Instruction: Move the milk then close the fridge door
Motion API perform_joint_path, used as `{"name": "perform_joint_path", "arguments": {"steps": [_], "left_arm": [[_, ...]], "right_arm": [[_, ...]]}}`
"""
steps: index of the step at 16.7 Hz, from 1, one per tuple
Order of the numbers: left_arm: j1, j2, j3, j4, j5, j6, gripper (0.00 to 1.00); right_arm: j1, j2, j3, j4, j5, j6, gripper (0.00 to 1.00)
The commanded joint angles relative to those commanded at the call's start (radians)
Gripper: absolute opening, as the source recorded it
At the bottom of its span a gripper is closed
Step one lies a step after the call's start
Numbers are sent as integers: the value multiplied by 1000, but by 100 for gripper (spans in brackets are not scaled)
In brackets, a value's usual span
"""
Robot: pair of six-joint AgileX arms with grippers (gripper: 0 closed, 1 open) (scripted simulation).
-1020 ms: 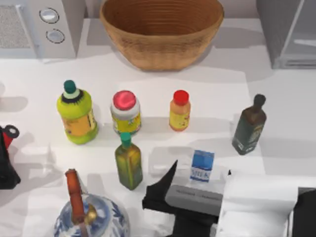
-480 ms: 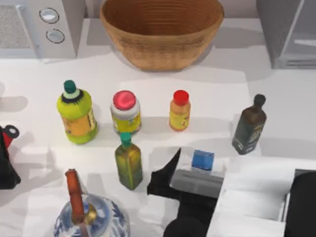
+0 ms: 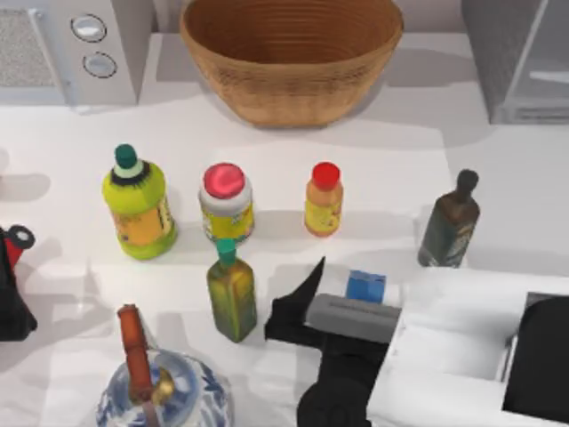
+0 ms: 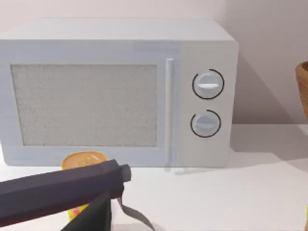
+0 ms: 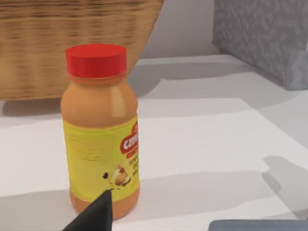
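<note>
White tabletop carries the whole scene, viewed from above. The milk stands in the front-centre area, only its blue top visible, with the right gripper directly against its near side; whether those jaws are open or closed on the carton cannot be told, as the grey gripper body covers them. Behind the milk stands the orange red-capped bottle, which the right wrist view shows upright before the wicker basket. To the milk's right is a dark bottle; to its left a green-capped olive bottle, a red-lidded jar and a yellow-green bottle. A blue-and-white teapot sits at the front left. The fridge door stands at the back right corner, the microwave at the back left. The left gripper rests at the left edge; its jaws cannot be judged.
</note>
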Motion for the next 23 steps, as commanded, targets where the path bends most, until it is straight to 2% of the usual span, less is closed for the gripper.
{"name": "perform_joint_path", "arguments": {"steps": [12, 23], "left_arm": [[0, 0, 0, 0, 0, 0, 100], [0, 0, 0, 0, 0, 0, 100]], "right_arm": [[0, 0, 0, 0, 0, 0, 2], [3, -8, -9, 9, -4, 10, 0]]}}
